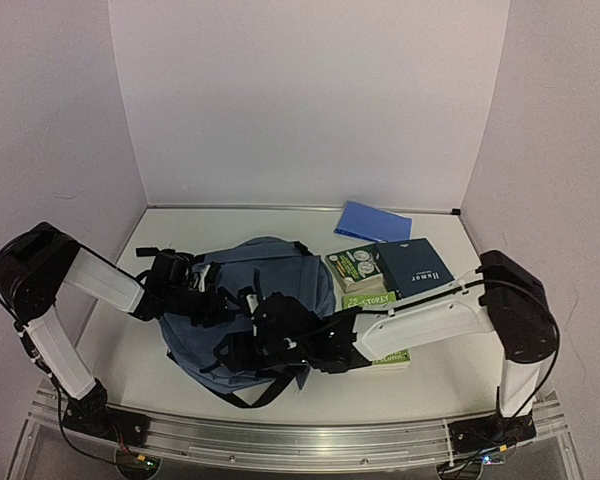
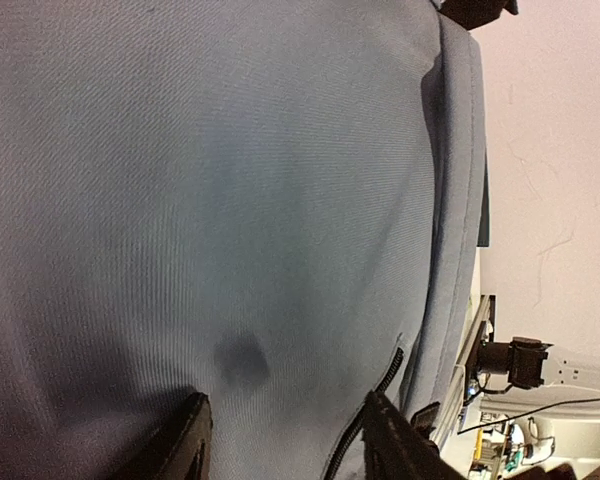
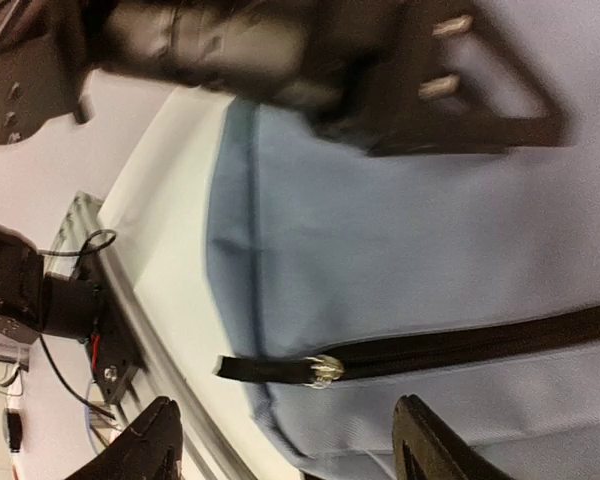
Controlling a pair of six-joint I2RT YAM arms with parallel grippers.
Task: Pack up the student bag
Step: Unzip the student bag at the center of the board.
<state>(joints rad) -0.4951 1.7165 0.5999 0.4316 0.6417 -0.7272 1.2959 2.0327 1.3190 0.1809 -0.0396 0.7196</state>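
Observation:
The student bag [image 1: 280, 272], a soft slate-blue backpack, lies flat at centre-left. My left gripper [image 1: 216, 304] rests on its left side. In the left wrist view the bag's fabric [image 2: 230, 200] fills the frame and the left gripper [image 2: 290, 445] is open, one finger beside a black zipper [image 2: 383, 385]. My right gripper [image 1: 244, 346] hangs over the bag's near part. The right wrist view shows this gripper [image 3: 290, 445] open above the metal zipper slider [image 3: 325, 370] and its black pull tab [image 3: 255, 367], touching neither.
To the right of the bag lie a green-and-white book [image 1: 355, 267], a dark blue book [image 1: 413, 267] and a green book [image 1: 372, 300] under the right arm. A flat blue notebook [image 1: 372, 221] lies at the back. The aluminium rail [image 3: 130, 300] runs along the near edge.

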